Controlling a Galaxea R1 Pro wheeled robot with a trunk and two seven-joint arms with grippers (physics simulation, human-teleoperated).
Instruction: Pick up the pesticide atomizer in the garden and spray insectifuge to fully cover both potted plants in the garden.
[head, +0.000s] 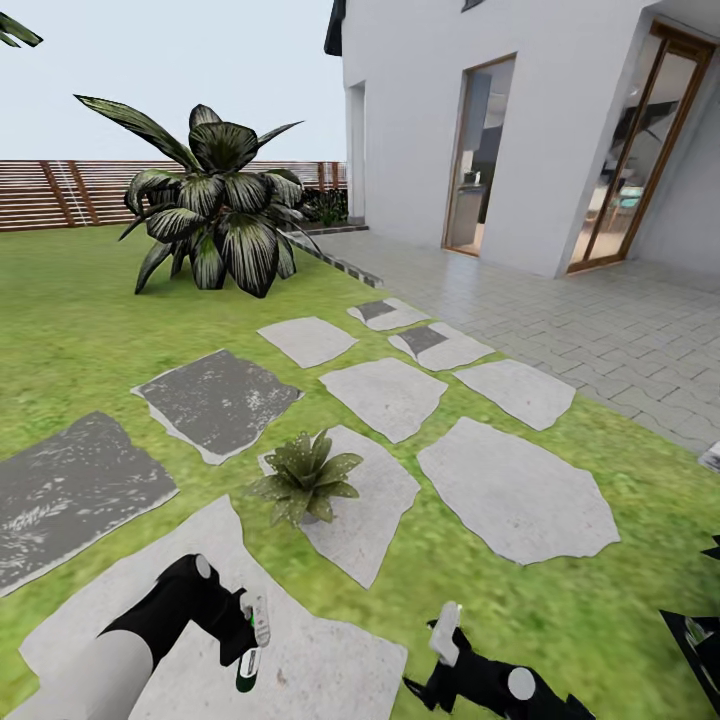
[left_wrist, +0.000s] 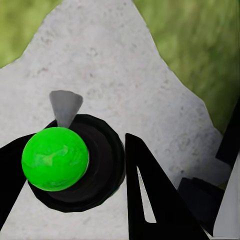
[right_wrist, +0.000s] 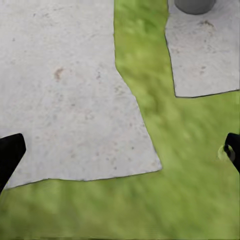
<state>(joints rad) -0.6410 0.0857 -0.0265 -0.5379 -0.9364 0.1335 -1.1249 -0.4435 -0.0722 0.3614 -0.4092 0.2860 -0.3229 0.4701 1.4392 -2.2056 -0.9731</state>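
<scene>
Down at the bottom left of your head view, your left gripper (head: 250, 640) is clamped on the atomizer (head: 249, 668); in the left wrist view you can see its bright green body (left_wrist: 55, 158) wedged between the black fingers (left_wrist: 150, 200), hanging over a pale stepping stone (left_wrist: 115, 75); a small grey nozzle cone (left_wrist: 65, 106) pokes out past it. Bottom centre-right, your right gripper (head: 447, 632) hangs over the lawn (head: 420, 570); the right wrist view has its two finger tips (right_wrist: 10, 155) spread wide apart at the frame edges with nothing between them, grass and stone below, and the bottom of a grey pot (right_wrist: 195, 5) peeking in at the top edge. Just above centre-bottom of the head view, one potted plant (head: 305, 478) sits on a pale slab (head: 360, 510), a low green rosette. Further up, more grey and pale stones trail toward the paved patio (head: 600, 320) at right; the big striped plant (head: 215, 205) stands upper left, slat fence (head: 60, 192) behind it, white house (head: 520, 120) upper right.
</scene>
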